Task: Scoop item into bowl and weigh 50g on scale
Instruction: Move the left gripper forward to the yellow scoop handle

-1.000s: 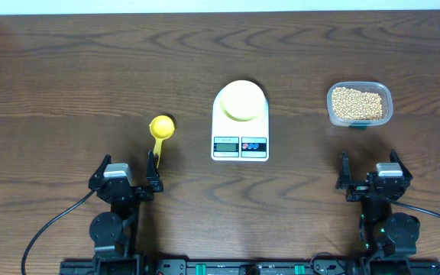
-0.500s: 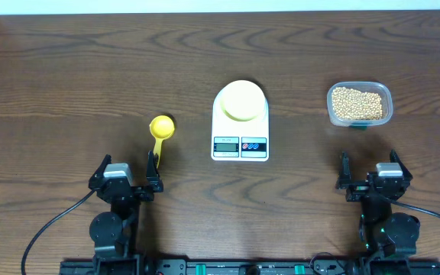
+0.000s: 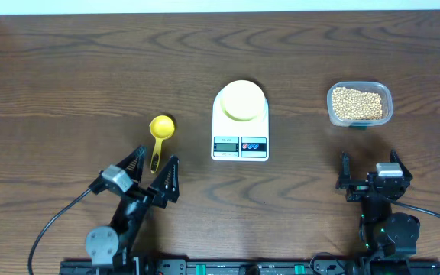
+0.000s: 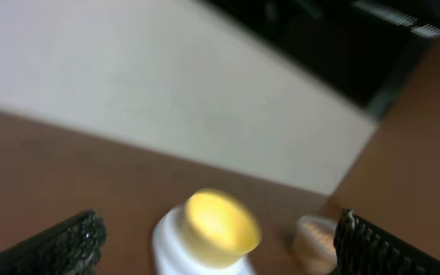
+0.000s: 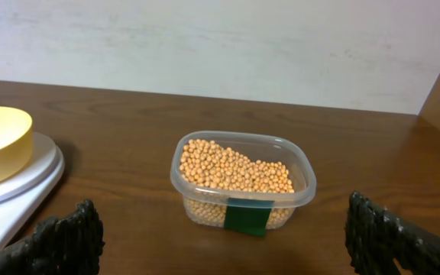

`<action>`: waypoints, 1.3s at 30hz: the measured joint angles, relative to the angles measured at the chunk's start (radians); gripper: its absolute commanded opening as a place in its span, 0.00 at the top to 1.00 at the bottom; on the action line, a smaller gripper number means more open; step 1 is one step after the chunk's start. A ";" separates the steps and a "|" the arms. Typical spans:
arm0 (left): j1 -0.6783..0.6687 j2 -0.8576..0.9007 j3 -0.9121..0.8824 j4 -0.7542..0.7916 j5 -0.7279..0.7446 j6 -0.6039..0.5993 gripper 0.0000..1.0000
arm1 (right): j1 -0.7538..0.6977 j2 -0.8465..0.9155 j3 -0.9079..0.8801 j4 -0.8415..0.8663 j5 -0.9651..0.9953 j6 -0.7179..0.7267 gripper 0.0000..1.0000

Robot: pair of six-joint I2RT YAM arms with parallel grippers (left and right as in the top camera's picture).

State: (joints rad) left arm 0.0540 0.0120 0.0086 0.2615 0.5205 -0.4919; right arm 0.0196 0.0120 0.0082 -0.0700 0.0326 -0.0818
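The pale yellow bowl (image 3: 242,100) stands on the white scale (image 3: 240,143) at the table's centre. Tan beans (image 3: 358,102), the item, fill a clear plastic tub (image 3: 387,95) at the right. A bright yellow scoop (image 3: 160,130) lies left of the scale, handle toward me. My left gripper (image 3: 153,171) hovers open just below the scoop's handle, turned toward the scale. Its own view is blurred, with the bowl (image 4: 216,221) between the wide fingers (image 4: 59,244). My right gripper (image 3: 370,174) is open, well short of the tub (image 5: 243,179), nothing between its fingers (image 5: 394,238).
The scale's display and three buttons (image 3: 240,145) face the front edge. A green label (image 5: 249,216) marks the tub's near wall. A pale wall runs behind the table's far edge (image 3: 220,12). Black cables (image 3: 52,225) trail from both grippers.
My left arm has lifted off its rest and swung right, toward the scale, its fingers still spread wide. The right arm and all objects have stayed put.
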 measured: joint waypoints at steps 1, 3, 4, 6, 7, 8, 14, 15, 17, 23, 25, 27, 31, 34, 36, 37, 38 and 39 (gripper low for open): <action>0.000 -0.002 0.003 0.027 0.009 -0.006 0.02 | 0.000 0.000 0.000 0.000 0.000 0.000 0.01; 0.000 -0.001 0.017 0.041 0.024 -0.005 0.02 | 0.000 0.000 0.000 0.000 0.000 0.000 0.01; 0.000 0.000 0.031 0.032 0.027 0.002 0.02 | 0.000 0.000 0.000 0.000 0.000 0.000 0.01; 0.000 0.010 0.082 -0.018 0.027 0.029 0.02 | 0.000 0.000 0.000 0.000 0.000 0.000 0.01; 0.000 0.020 0.116 -0.056 0.025 0.045 0.02 | 0.000 0.000 0.000 0.000 0.000 0.000 0.01; 0.000 0.037 0.159 -0.103 0.021 0.068 0.02 | 0.000 0.000 0.000 0.000 0.000 0.000 0.01; -0.002 0.230 0.473 -0.493 -0.086 0.175 0.02 | 0.000 0.000 0.000 -0.001 0.000 0.000 0.01; -0.003 0.275 0.520 -0.559 -0.114 0.183 0.02 | 0.000 0.000 0.000 -0.001 0.000 0.000 0.01; -0.003 0.389 0.619 -0.721 -0.178 0.197 0.02 | 0.000 0.000 0.000 0.000 0.000 0.000 0.01; -0.003 0.721 0.742 -0.892 -0.296 0.209 0.02 | 0.000 0.000 0.000 0.000 -0.001 0.000 0.01; -0.003 0.798 0.743 -0.895 -0.311 0.209 0.02 | 0.000 0.000 0.000 0.000 -0.001 0.000 0.01; -0.003 0.889 0.743 -0.896 -0.321 0.210 0.02 | 0.000 0.000 0.000 0.000 -0.001 0.000 0.01; -0.003 1.019 0.743 -0.860 -0.329 0.212 0.02 | 0.000 0.000 0.000 0.000 -0.001 0.000 0.01; -0.003 1.110 0.743 -0.816 -0.341 0.212 0.02 | 0.000 0.000 0.000 0.000 -0.001 0.000 0.01; -0.003 1.173 0.743 -0.790 -0.352 0.210 0.02 | 0.000 0.000 0.000 0.000 -0.001 0.000 0.01; -0.003 1.208 0.743 -0.779 -0.364 0.208 0.02 | 0.000 0.000 0.000 0.000 -0.001 0.000 0.01; -0.003 1.237 0.743 -0.767 -0.369 0.208 0.02 | 0.000 0.000 0.000 0.000 -0.001 0.000 0.01; -0.003 1.268 0.743 -0.751 -0.374 0.208 0.02 | 0.000 0.000 0.000 0.000 -0.001 0.000 0.01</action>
State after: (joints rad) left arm 0.0505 1.2797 0.7513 -0.4892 0.1463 -0.2844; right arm 0.0196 0.0120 0.0082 -0.0700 0.0319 -0.0818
